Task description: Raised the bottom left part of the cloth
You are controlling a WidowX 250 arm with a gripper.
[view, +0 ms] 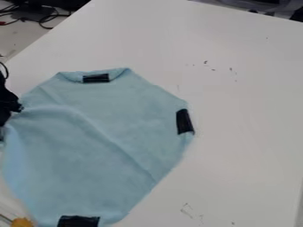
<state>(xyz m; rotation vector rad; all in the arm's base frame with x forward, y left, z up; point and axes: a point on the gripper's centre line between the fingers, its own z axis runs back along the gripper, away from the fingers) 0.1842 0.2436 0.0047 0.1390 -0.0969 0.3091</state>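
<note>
Your bench [248,88]: white | your cloth [100,142]: blue, creased, left part of bench | your end effector [6,104]: left edge of view, by cloth, you can't tell if apart or clamped | black patches [184,122]: on cloth

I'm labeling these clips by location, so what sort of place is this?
Probably a robotics lab or workshop: a plain white table holds a blue cloth with black patches, a black robot arm is at the left edge, and loose cables lie beyond the table's upper-left edge.
</note>
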